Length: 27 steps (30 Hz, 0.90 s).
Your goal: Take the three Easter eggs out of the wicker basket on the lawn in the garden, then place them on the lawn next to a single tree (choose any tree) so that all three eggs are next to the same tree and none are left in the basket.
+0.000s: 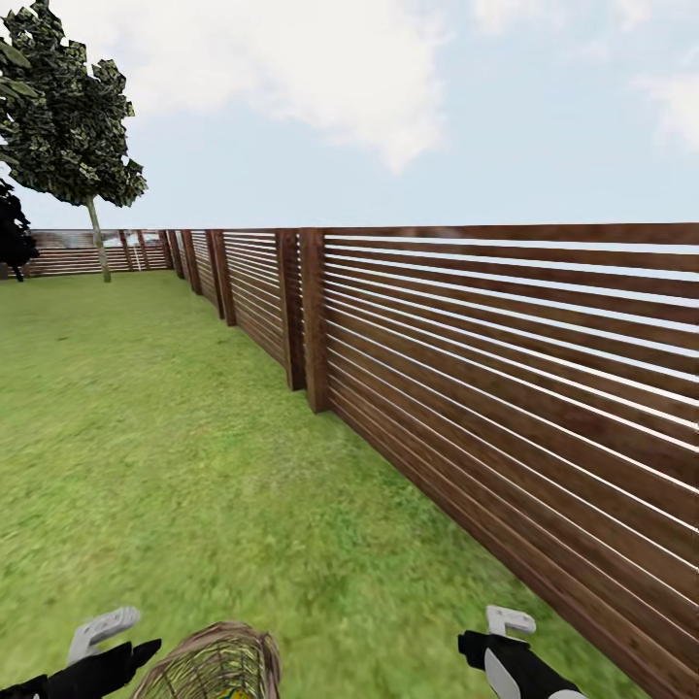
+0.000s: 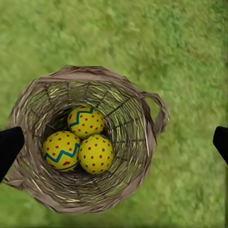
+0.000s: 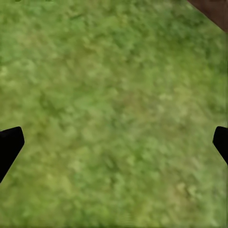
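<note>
1. On the lawn, at 6 o'clock in the head view: wicker basket, three Easter eggs clustered inside.
2. Left gripper above the basket, fingers apart, empty; right gripper likewise.
3. Eggs judged smooth, rigid, slippery: grip across the middle.

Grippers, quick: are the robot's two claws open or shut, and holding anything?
Left gripper: open, empty, above the round brown wicker basket with three yellow red-dotted eggs.
Right gripper: open, empty, over green grass.

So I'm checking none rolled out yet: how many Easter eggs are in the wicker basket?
3, all at the bottom of the wicker basket, touching in a cluster: one egg nearest the looped handle, one egg and one egg beside it. Nothing seems hidden beneath them.
</note>
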### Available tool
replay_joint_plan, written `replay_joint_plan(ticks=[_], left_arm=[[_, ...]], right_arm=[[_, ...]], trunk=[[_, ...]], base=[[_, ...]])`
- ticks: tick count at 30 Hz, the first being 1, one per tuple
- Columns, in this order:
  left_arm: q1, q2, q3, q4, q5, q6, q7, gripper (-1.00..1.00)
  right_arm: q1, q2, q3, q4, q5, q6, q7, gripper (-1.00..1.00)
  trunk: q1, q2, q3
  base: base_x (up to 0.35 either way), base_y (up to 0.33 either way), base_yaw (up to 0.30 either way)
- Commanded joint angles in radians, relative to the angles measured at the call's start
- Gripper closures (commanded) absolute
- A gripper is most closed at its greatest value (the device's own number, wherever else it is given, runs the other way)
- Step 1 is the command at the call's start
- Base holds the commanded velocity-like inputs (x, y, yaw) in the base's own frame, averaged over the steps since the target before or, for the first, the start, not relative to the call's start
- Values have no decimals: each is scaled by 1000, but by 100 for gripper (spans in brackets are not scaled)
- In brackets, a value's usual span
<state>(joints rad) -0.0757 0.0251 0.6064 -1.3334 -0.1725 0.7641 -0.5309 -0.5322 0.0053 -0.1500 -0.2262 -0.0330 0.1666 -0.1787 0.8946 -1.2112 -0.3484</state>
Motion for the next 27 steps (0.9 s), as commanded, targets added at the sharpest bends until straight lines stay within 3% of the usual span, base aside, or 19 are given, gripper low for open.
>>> replay_joint_plan(ticks=[1, 8, 24, 27], left_arm=[[-1, -5, 2, 2, -10, -4, -6, -100], [-2, -19, 2, 54, -3, -45, 7, -100], [-3, -22, 3, 77, -3, -77, 11, -100], [-3, -22, 3, 78, -3, -78, 19, -100]], right_arm=[[0, 1, -3, -2, -4, -2, -3, -100], [0, 3, 0, 34, 1, -62, -4, -100], [0, 4, 0, 46, 2, -74, -4, -100], [0, 4, 0, 46, 2, -74, -4, -100]], trunk=[[0, -1, -1], [0, -1, -1], [0, -1, -1], [12, -22, -11]], base=[[1, -109, 0], [1, -43, 0], [0, -3, 0], [0, 0, 0]])
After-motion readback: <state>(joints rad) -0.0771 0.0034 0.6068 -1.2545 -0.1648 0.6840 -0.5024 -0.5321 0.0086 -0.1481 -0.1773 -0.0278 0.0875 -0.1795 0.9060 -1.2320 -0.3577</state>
